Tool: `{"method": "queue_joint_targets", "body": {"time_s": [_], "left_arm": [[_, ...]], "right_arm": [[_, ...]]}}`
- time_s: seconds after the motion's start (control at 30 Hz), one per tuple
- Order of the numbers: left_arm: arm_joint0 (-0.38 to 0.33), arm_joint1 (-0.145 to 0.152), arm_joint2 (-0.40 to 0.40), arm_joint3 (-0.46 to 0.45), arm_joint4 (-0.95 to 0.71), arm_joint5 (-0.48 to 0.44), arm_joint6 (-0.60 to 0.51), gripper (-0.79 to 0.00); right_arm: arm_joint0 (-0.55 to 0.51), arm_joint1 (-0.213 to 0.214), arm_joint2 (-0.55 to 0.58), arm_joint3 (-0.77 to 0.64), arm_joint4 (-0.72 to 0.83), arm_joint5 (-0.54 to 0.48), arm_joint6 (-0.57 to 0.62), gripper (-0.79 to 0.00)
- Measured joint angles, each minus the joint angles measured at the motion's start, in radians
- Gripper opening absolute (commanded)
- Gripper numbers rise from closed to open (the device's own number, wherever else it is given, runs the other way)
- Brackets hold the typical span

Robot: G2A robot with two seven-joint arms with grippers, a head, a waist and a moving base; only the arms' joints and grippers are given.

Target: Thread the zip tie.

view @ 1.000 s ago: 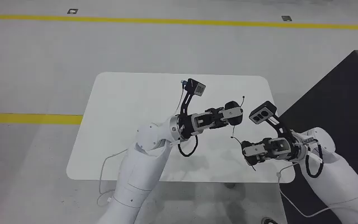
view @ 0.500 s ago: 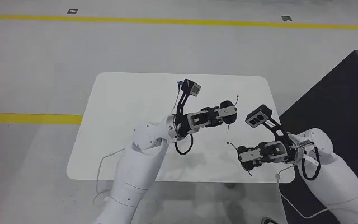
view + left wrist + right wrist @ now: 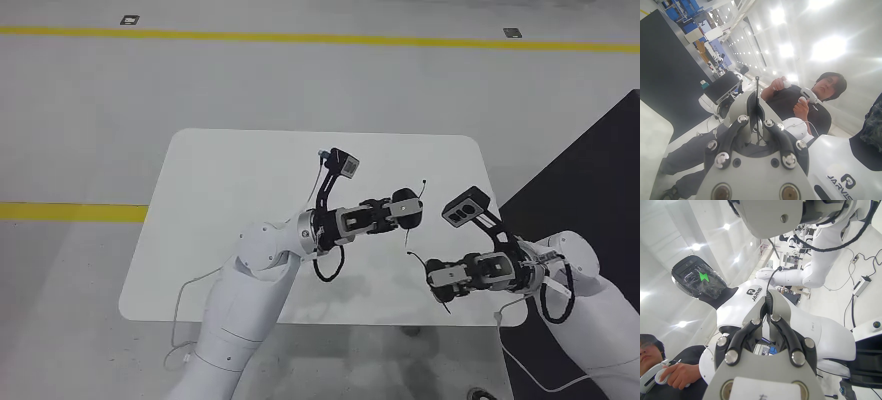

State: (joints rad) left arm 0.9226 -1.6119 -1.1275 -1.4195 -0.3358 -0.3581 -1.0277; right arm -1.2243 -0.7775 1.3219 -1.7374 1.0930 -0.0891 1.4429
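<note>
Alignment is in hand: the left claw (image 3: 755, 95) is pressed together on a straight zip tie (image 3: 757, 85), the right claw (image 3: 769, 294) on a second zip tie (image 3: 771, 276), which curls. Both are held apart above the desk's (image 3: 230, 200) right half. Next, I judge, one tip must meet the other's head slot.

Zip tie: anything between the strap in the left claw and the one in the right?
Nothing visible. The strap in the left claw and the one in the right claw are apart, open air between.

Zip tie (image 3: 756, 87) — in left jaws, (over table (image 3: 230, 200))
</note>
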Motion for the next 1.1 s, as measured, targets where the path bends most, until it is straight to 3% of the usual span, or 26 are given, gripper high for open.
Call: {"method": "queue_joint_targets", "body": {"time_s": [1.1], "left_arm": [[-0.035, 0.034, 0.053, 0.005, 0.009, 0.016, 0.004, -0.785]], "right_arm": [[-0.054, -0.025, 0.073, -0.010, -0.039, 0.005, 0.020, -0.785]]}}
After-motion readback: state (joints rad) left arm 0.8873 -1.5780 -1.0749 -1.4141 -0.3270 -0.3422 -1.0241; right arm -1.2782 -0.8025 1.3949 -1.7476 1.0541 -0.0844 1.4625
